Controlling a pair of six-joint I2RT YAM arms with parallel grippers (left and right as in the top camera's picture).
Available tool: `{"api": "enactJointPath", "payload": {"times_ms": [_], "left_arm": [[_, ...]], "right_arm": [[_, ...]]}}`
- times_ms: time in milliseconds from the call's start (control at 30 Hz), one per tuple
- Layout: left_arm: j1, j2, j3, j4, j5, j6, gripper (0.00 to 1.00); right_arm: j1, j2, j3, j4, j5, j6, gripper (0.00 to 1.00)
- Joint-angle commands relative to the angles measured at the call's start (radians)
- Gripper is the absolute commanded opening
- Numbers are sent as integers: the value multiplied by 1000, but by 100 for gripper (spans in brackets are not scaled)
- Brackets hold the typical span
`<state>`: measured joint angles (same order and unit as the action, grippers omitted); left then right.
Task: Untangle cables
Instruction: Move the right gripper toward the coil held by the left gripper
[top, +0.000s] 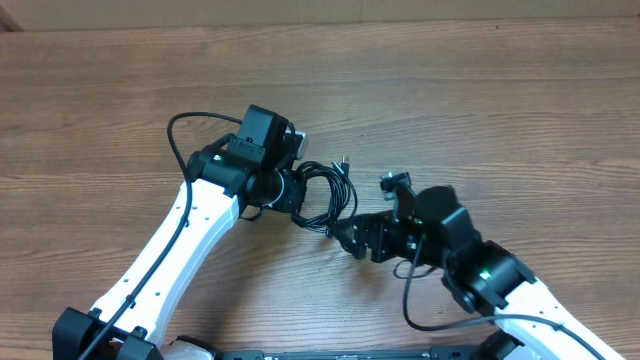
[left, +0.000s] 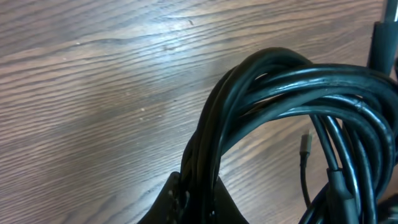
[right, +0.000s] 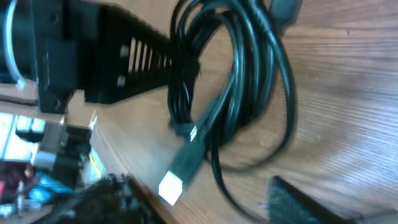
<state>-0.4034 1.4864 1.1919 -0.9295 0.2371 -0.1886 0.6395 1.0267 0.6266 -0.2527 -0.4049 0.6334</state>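
The cables hang as one coiled black bundle above the wooden table between both arms. My left gripper is shut on several strands at the bundle's left side; in the left wrist view its jaws pinch the strands, and the loops arch away to the right, with a small plug tip beside them. My right gripper is at the bundle's lower right. In the right wrist view its fingers are spread open, with a silvery-tipped plug and one strand between them. The coil lies beyond.
The wooden table stretches out on all sides of the bundle. The left gripper's black slotted finger shows in the right wrist view, reaching into the coil. Thicker arm wires loop beside each arm.
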Motion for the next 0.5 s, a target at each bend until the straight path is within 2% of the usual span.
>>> {"api": "enactJointPath", "payload": {"times_ms": [0,100,167,200,233,400,467], "left_arm": [[5,-29,31,9,78,-17,4],[5,-29,31,10,78,-17,4],[5,-29,31,10,76,-17,4],[5,-29,31,11,68,-16,4],[5,-29,31,11,60,-16,4],[5,-29,31,11,-107,-18,4],[5,-29,31,11,-171,-21,4]], "right_arm": [[49,67,23,51,64,13,53],[68,108,23,54,64,47,48],[73,129,23,52,63,47,37],[73,135,23,49,58,52,26],[73,136,23,50,49,56,21],[73,122,23,69,1,134,6],[73,109,24,82,-40,137,4]]}}
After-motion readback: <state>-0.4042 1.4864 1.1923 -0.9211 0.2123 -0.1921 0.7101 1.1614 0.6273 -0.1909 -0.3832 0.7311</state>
